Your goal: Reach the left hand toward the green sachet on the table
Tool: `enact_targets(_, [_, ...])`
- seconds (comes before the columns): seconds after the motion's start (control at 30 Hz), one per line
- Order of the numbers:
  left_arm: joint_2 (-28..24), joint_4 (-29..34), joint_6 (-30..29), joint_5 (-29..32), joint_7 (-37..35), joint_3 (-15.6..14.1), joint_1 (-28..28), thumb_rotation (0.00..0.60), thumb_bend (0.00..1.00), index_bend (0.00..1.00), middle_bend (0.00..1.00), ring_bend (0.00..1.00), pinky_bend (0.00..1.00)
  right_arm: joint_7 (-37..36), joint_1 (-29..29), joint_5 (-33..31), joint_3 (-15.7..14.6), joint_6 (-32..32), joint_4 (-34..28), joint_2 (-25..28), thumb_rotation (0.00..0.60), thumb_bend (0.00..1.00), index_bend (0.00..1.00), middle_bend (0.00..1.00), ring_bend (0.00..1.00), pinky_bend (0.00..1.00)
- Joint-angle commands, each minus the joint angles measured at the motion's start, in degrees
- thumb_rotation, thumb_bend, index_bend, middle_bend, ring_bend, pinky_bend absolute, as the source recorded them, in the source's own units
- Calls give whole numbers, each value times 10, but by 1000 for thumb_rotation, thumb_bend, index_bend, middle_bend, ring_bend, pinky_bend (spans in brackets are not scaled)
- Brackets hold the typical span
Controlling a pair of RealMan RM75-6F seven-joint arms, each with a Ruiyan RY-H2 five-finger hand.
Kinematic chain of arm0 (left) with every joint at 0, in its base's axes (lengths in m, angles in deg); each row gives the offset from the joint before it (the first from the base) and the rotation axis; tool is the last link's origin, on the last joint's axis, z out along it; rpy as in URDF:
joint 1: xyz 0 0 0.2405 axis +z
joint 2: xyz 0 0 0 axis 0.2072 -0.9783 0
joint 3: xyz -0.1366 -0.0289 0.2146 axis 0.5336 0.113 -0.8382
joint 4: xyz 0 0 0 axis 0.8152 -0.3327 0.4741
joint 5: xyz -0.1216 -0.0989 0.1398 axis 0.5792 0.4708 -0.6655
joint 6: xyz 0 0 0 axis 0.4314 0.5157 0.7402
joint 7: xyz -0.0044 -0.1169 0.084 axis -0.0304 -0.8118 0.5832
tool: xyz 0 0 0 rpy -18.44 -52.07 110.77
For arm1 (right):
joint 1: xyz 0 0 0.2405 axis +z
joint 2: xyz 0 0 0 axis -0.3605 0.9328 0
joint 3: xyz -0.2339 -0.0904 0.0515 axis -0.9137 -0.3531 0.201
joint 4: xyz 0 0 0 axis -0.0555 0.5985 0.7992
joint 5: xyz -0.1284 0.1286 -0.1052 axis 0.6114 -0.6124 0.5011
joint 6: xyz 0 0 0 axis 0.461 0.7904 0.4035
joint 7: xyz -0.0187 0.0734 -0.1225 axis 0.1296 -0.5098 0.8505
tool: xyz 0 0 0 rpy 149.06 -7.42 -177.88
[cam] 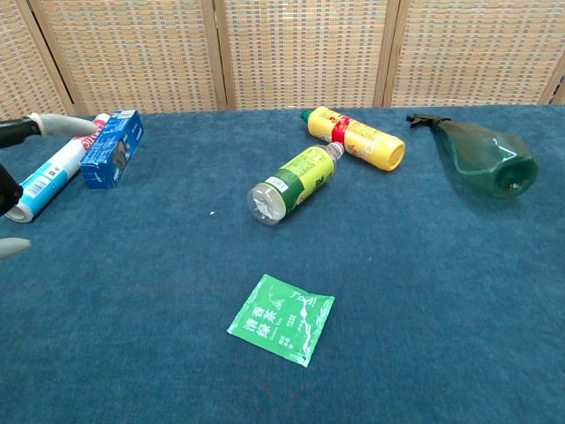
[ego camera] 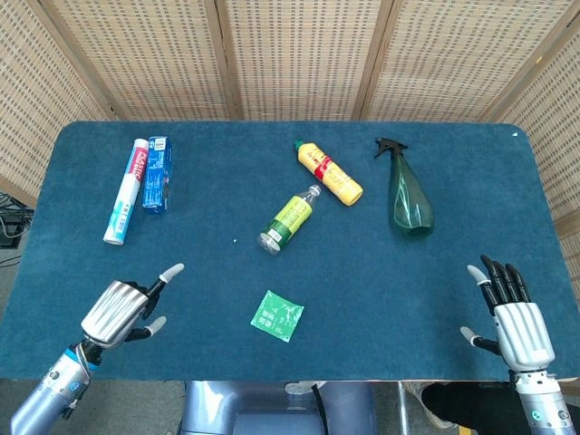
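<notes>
Our left hand [ego camera: 118, 311], empty and fingers apart, angles toward the green sachet [ego camera: 276, 315] near the table's [ego camera: 471, 217] front edge.

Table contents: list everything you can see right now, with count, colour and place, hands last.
sachet: 1, green, near centre front
small bottle: 1, green label, lying mid-table
yellow bottle: 1, yellow with red band, lying behind the small bottle
spray bottle: 1, dark green, lying right
tube: 1, white, far left
box: 1, blue, beside the tube
table: 1, blue cloth
left hand: empty, front left, apart from the sachet
right hand: empty, fingers apart, front right
</notes>
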Motion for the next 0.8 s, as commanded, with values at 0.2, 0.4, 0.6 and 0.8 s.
enact_targets(0.2, [-19,66,165,63,32,3,-92,600,592,0,1000,963,905,-20,-2,-6,8,8,4,2,600,13,153,0,0,0])
enact_targets(0.4, [-59,107,317,157,9,14,-177,600,778,0,1000,983,915,-34,-3,-7,13,18,6,2,600,13,174,0,0,0])
enact_targets(0.6, [-54,93,371,242,75,21,-241,600,821,0,1000,986,916,-46,-4,-7,17,25,10,3,600,13,192,0,0,0])
enact_targets(0.8, [-43,98,375,381,180,-3,-315,600,821,0,1000,986,916,-62,-5,-4,22,37,14,2,600,14,205,0,0,0])
